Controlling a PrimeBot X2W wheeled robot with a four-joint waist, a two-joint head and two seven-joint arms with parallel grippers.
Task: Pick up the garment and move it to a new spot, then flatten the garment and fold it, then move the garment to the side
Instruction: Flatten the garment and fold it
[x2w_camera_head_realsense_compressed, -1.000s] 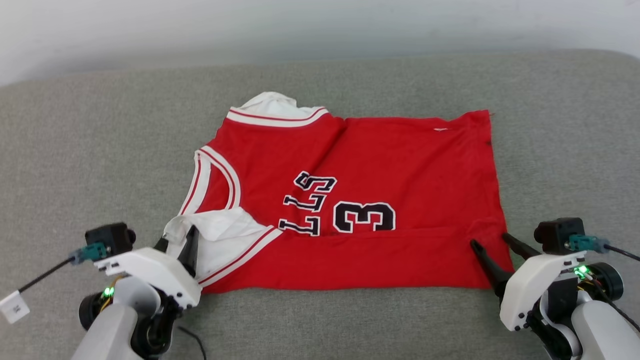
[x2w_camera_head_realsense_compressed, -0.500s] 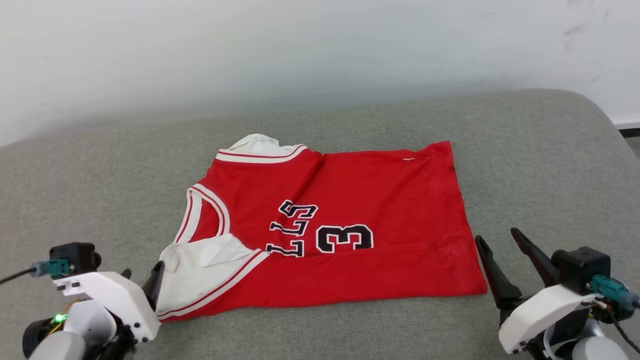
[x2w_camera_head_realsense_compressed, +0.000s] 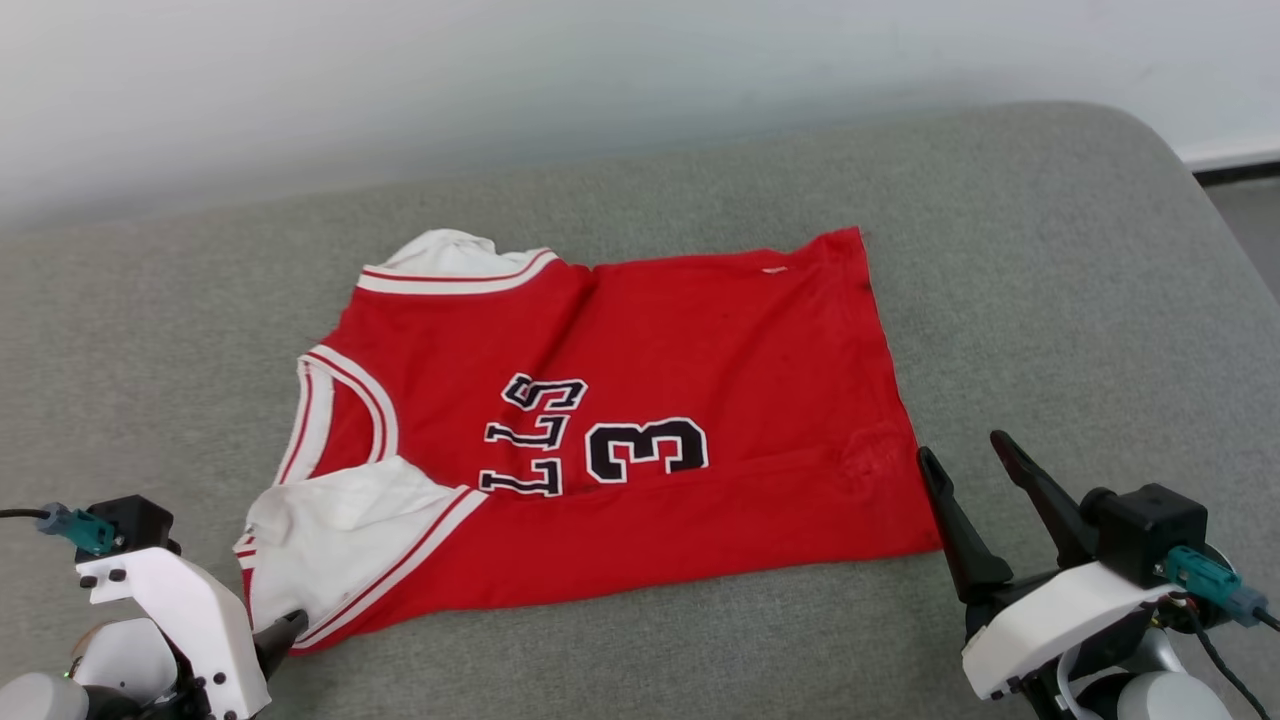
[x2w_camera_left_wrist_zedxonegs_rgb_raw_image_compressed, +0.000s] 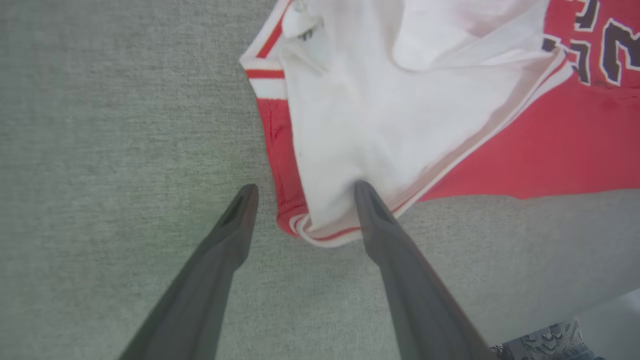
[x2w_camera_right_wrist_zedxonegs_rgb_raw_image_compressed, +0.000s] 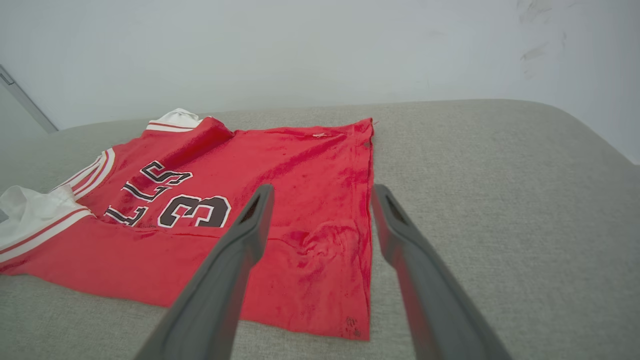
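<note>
— So, what is changed against a moment ago?

— The left gripper (x2w_camera_left_wrist_zedxonegs_rgb_raw_image_compressed: 305, 192) is still low at the near sleeve corner of the garment; the right gripper (x2w_camera_head_realsense_compressed: 962, 448) is lifted from the near hem corner, where its fingers were laid before. The head view is shifted too, but this is counted as camera movement, not as a move of the cloth.

— And what is meant by that for the task?

— The near long edge is seen folded over the chest, so only part of the black lettering (x2w_camera_head_realsense_compressed: 600, 450) is shown. The first fold is judged as done and released. A further fold and the move to the side are probably not yet done.

— Where is the garment found now?

— It is spread on the grey cushion (x2w_camera_head_realsense_compressed: 1050, 250), with the collar to the robot's left and the hem to its right. The white sleeve (x2w_camera_head_realsense_compressed: 330, 530) is laid on top at the near left corner.

— How are the arms posed?

— Both pincers are held wide apart and nothing is clamped. In the left wrist view one fingertip is set at the sleeve edge, the other over bare cushion beside it. The right fingers are tilted up and forward just beside the near hem corner; it is not touched.
</note>
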